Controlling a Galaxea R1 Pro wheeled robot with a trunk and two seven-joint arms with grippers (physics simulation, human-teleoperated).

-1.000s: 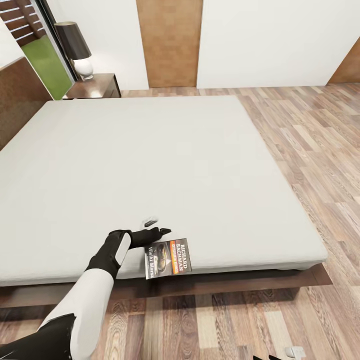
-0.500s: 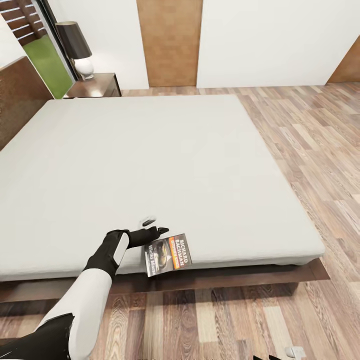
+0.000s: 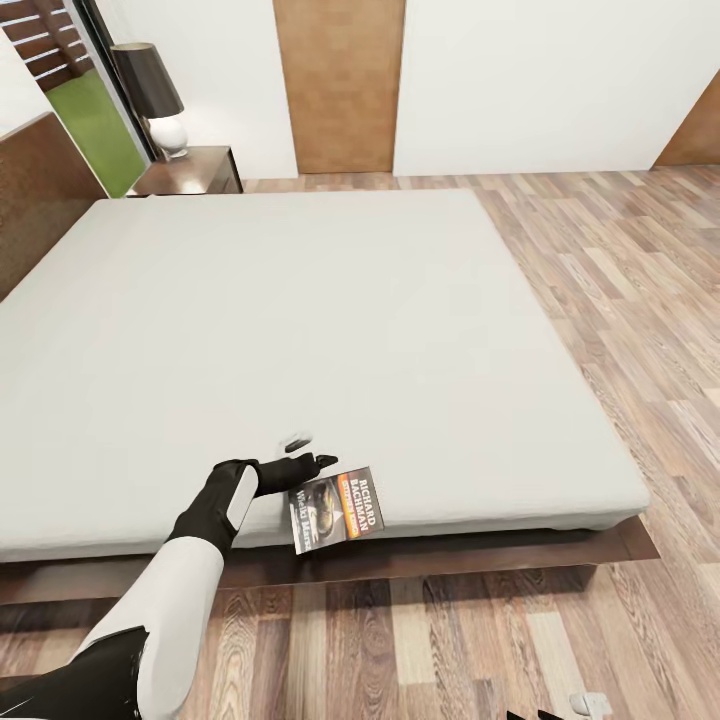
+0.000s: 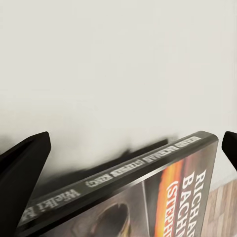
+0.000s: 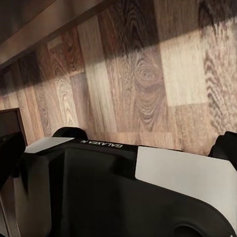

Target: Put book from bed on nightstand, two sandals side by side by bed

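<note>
At lower centre our left gripper point(image 3: 305, 463), jaws apart, reaches beside the book point(image 3: 335, 509) on the bed's point(image 3: 400, 330) near edge, a nightstand point(image 3: 190, 170) upper left; our right gripper's jaws we cannot tell.

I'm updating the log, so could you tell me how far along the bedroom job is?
Nothing looks finished. The book lies at the bed edge, between the left hand fingers, which stand open, ungrasped. It must go onto the nightstand. No sandals appear placed beside the bed.
</note>
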